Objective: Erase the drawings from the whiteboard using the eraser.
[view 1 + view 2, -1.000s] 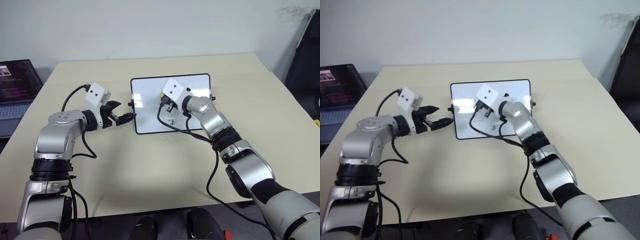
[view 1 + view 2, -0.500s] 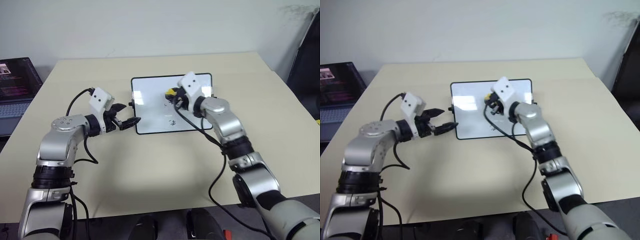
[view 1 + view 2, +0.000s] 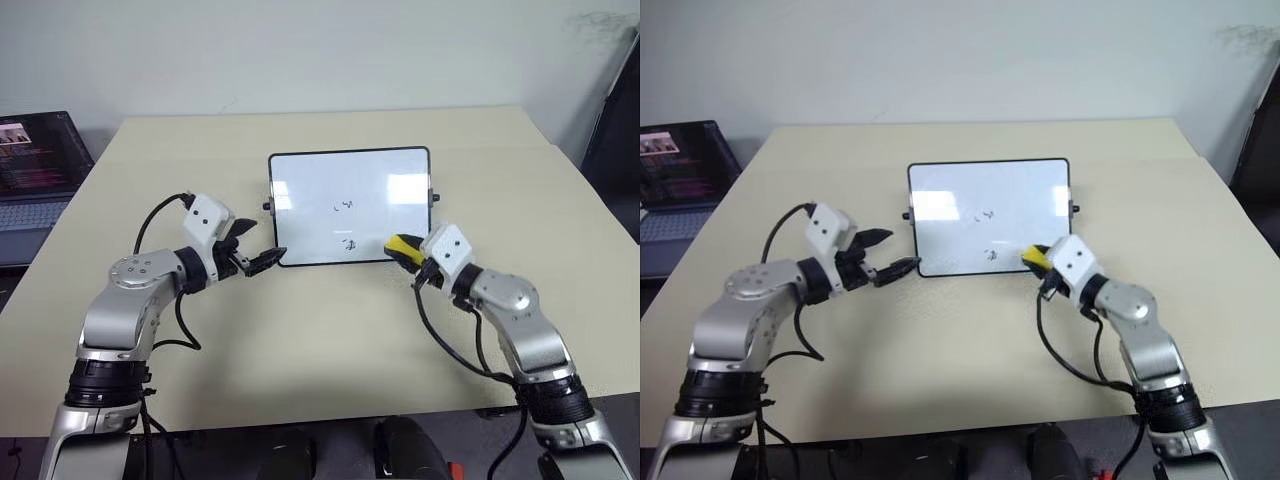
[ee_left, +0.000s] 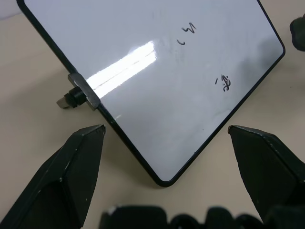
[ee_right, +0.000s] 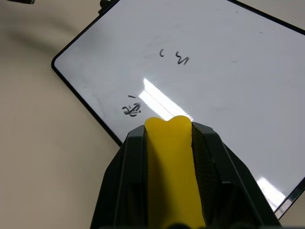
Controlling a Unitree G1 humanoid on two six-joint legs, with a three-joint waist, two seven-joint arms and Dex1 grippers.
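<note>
The whiteboard (image 3: 380, 180) stands upright on the beige table, black-framed, with a knob (image 4: 71, 98) on its short side. Two small black drawings remain on it, one scribble near the middle (image 3: 345, 206) and one closer to the bottom edge (image 3: 346, 243). My right gripper (image 3: 411, 254) is shut on the yellow eraser (image 3: 402, 244), which hangs in front of the board's lower right corner; in the right wrist view the eraser (image 5: 171, 162) points at the scribbles (image 5: 132, 109). My left gripper (image 3: 262, 241) stands open beside the board's lower left corner, not touching it.
A laptop (image 3: 40, 160) with a lit screen sits off the table's left side. A dark object (image 3: 612, 130) stands past the right edge. Bare tabletop (image 3: 330, 330) stretches between my arms and the front edge.
My right gripper has pulled back with the eraser from the board's middle to its lower right corner, uncovering the scribbles. The left gripper shifted slightly toward the board's corner.
</note>
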